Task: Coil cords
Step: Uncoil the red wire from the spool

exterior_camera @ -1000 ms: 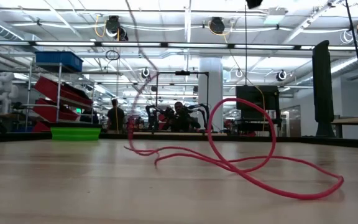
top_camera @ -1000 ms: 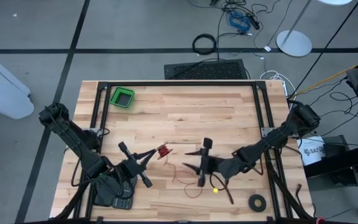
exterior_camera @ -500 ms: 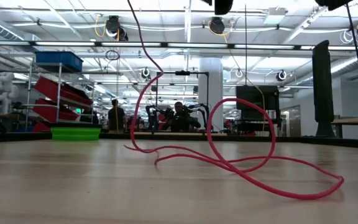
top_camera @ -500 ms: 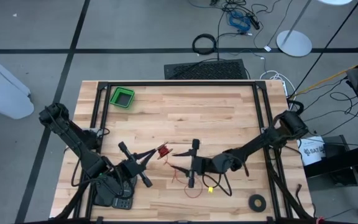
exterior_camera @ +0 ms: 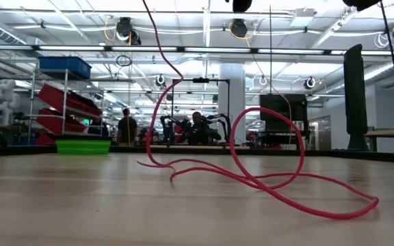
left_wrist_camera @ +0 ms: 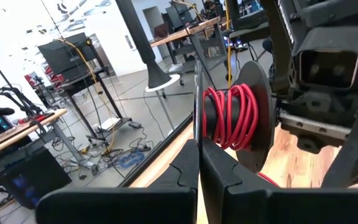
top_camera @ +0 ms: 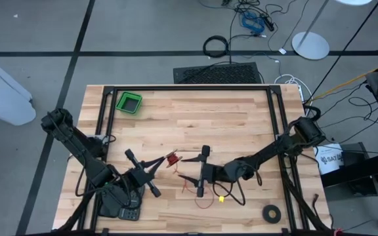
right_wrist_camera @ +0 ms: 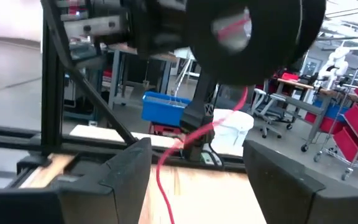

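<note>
Reading anything here is hard: a white box (top_camera: 329,159) beside the table's right edge carries dark letters that look like "SAT", cut off, and nothing else legible shows. The table (top_camera: 235,118) is pale wood planking inside a black frame, with a small green bin (top_camera: 128,103) near its far left corner and a flat black tape ring (top_camera: 272,212) near the front right corner. Beyond it, the floor is grey with dark lines, strewn with cables, and a thick black cable hoop (top_camera: 216,46) lies past the far edge; the low view looks into a bright workshop with red shelving, a blue crate and people standing far back. The cord (exterior_camera: 265,181) is red, and part of it is wound on a dark spool (left_wrist_camera: 232,118) that the left gripper (top_camera: 159,164) pinches with its fingers pressed together, front left of centre. From there the cord drops to the wood and sprawls in loose loops near the front middle. The right gripper (top_camera: 201,172) sits just right of the spool with its fingers (right_wrist_camera: 126,171) spread wide, a strand hanging between them untouched.
</note>
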